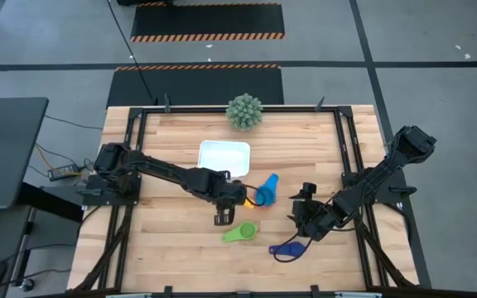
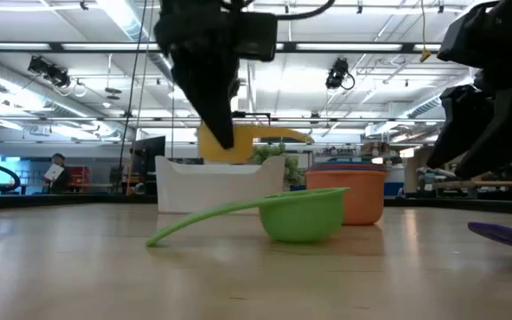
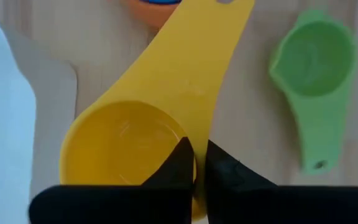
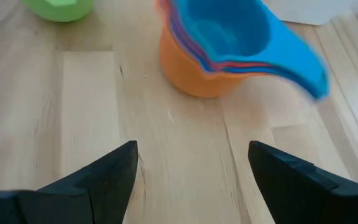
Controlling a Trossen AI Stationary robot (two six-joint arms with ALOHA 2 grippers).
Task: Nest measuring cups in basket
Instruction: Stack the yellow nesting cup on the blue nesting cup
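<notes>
The left gripper [image 3: 194,163] pinches the yellow measuring cup [image 3: 126,143] above the bench [image 1: 172,240], jaws narrow, near the white basket [image 1: 224,156]; the right gripper [image 4: 191,168] hovers, jaws wide and empty, facing the orange-bottomed nested stack [image 4: 219,46]; the green cup [image 1: 240,233] lies apart.

Pretty standard lab or warehouse space here. The worktop [image 1: 180,236] is pale butcher-block wood planks with a black metal frame around it, sitting on a grey concrete floor [image 1: 437,50]. There are 2 dark floor mats [image 1: 207,21] behind it, each edged with orange-and-black hazard stripes. A dark desk [image 1: 2,149] sits off to one side with cables trailing on the floor beside it. From table height you see a high open ceiling with long strip lights [image 2: 78,67], beams and ducting. A person [image 2: 56,171] sits far off in the back.
</notes>
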